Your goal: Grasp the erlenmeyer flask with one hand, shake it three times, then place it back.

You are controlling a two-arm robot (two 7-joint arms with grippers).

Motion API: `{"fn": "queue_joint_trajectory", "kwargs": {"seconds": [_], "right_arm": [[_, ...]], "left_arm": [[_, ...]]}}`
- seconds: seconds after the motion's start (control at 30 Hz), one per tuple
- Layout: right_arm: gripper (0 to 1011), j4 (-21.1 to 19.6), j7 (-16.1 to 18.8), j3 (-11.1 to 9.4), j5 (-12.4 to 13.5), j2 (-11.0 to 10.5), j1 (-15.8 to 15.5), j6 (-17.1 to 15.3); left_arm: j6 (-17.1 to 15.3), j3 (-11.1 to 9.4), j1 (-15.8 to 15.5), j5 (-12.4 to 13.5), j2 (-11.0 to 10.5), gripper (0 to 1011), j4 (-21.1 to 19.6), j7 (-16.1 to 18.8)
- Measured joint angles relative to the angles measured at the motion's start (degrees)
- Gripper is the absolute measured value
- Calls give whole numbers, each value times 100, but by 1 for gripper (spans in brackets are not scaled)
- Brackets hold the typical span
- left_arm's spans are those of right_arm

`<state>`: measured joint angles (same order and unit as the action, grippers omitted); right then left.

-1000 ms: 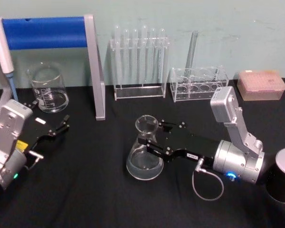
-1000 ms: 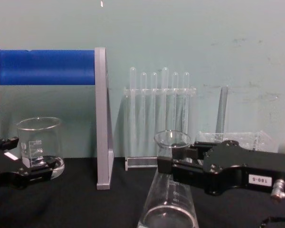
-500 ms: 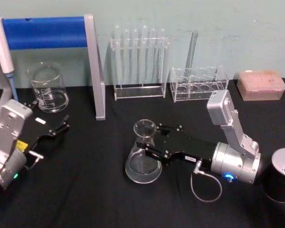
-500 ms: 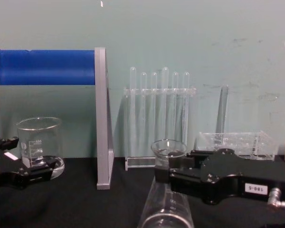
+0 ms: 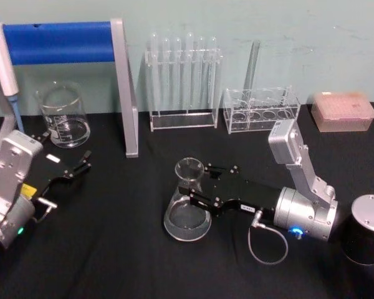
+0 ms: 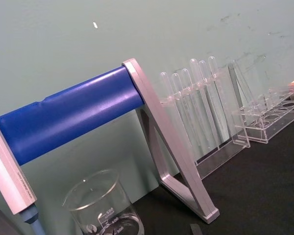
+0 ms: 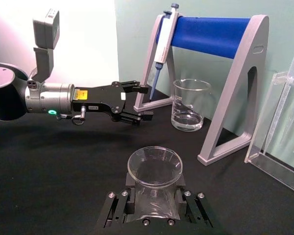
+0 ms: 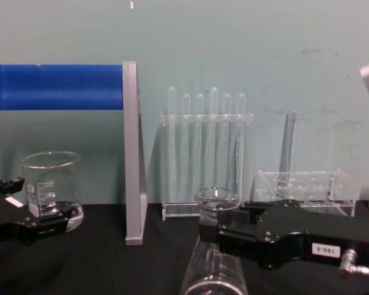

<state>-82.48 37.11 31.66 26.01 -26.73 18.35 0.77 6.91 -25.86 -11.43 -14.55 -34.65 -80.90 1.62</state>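
Note:
The erlenmeyer flask (image 5: 187,215) is clear glass and is held upright just above the black cloth at the centre, slightly right of the middle. My right gripper (image 5: 197,184) reaches in from the right and is shut on the flask's neck, just under the flared rim. In the chest view the flask's rim (image 8: 217,198) shows above the black right gripper (image 8: 210,232), and its base is cut off below. The right wrist view looks down into the flask's mouth (image 7: 154,166). My left gripper (image 5: 81,164) rests open at the left, near the beaker, holding nothing.
A glass beaker (image 5: 63,116) stands at the back left by a pipette stand with a blue bar (image 5: 56,42). Behind the flask are a test tube rack (image 5: 183,81), a second clear rack (image 5: 262,109) and a pink tip box (image 5: 341,111). A black cylinder (image 5: 364,232) sits at the right.
My right gripper has lowered the flask and drawn it slightly nearer, still shut on its neck. The left arm has not moved.

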Motion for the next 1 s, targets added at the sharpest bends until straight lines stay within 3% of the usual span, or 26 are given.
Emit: {"fn": "queue_joint_trajectory", "kwargs": {"seconds": [1.0], "right_arm": [[453,-10,-159,44,16,-11,-59,-84]], "left_arm": [[0,0,0,0,0,1001,0,0]]}}
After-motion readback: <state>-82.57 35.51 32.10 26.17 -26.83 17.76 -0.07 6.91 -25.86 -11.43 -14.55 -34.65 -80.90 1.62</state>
